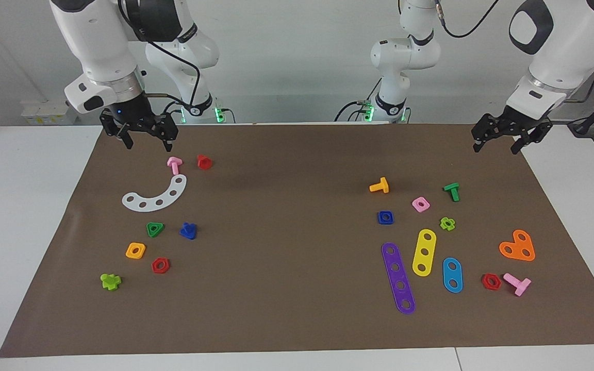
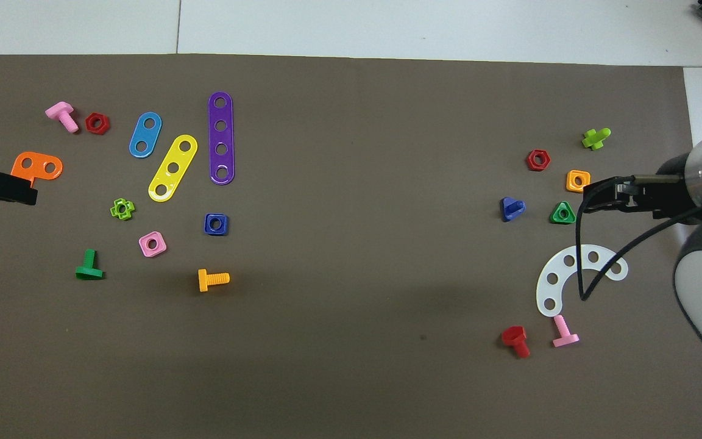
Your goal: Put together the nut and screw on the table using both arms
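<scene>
Beside the nut (image 1: 385,217): pink square nut (image 1: 421,204), purple strip (image 1: 398,278).

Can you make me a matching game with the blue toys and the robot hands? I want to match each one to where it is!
Things:
1. dark-blue square plastic nut
2. dark-blue plastic screw with a triangular head
3. left gripper
4. right gripper

Places:
A. up over the mat's edge at the left arm's end
B. beside the green triangular nut
C. up near the pink T-shaped bolt
D. beside the pink square nut

Pairs: 1-D, 2-B, 3-A, 4-C
</scene>
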Available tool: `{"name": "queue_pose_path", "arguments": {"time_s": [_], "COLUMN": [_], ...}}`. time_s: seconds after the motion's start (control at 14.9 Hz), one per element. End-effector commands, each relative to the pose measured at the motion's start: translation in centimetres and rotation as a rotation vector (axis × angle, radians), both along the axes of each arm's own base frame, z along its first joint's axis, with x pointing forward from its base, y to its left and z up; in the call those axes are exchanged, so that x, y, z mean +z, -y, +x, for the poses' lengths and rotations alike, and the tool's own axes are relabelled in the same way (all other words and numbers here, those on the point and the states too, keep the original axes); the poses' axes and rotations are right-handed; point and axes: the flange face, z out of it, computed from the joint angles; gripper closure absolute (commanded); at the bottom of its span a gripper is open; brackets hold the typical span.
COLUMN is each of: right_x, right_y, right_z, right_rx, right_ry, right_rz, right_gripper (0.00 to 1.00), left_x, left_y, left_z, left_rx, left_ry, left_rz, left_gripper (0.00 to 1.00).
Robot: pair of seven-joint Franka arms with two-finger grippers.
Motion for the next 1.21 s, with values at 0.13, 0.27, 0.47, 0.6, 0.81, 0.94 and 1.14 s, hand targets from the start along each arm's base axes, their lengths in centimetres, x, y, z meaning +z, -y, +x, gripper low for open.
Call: {"name": "queue_pose_path", "arguments": {"time_s": [0.13, 0.27, 0.47, 0.6, 0.81, 0.94, 1.14], "right_x": [0.2, 0.2, 0.1, -0.3, -2.1, -3.3, -5.6], "right_y": [0.1, 0.1, 0.5, 0.6, 0.7, 0.8, 0.8], "right_z": [-0.6, -0.8, -0.8, -0.6, -0.5, 0.0, 1.4], "right_rx": [0.024, 0.025, 0.016, 0.014, 0.018, 0.015, 0.019], "right_ry": [0.017, 0.005, 0.000, 0.004, 0.014, 0.017, 0.034], "right_rz": [0.018, 0.018, 0.017, 0.019, 0.018, 0.019, 0.022], "right_gripper": [0.00, 0.00, 0.01, 0.01, 0.01, 0.01, 0.02], "left_x": [0.4, 0.4, 0.2, -0.4, -3.7, -5.7, -9.4], "left_y": [0.0, 0.0, -0.2, 0.3, 1.0, 4.4, 8.5], "left_z": [-0.1, -0.1, -0.4, -0.6, -2.1, -2.7, -1.6], "left_rx": [-0.005, -0.005, 0.003, -0.003, 0.071, 0.015, 0.073], "left_ry": [0.006, 0.006, -0.011, -0.009, 0.055, 0.080, 0.038], "left_rz": [-0.005, -0.005, -0.006, -0.007, -0.014, -0.018, -0.024], "left_gripper": [0.00, 0.00, 0.00, 0.00, 0.00, 0.00, 0.00]}}
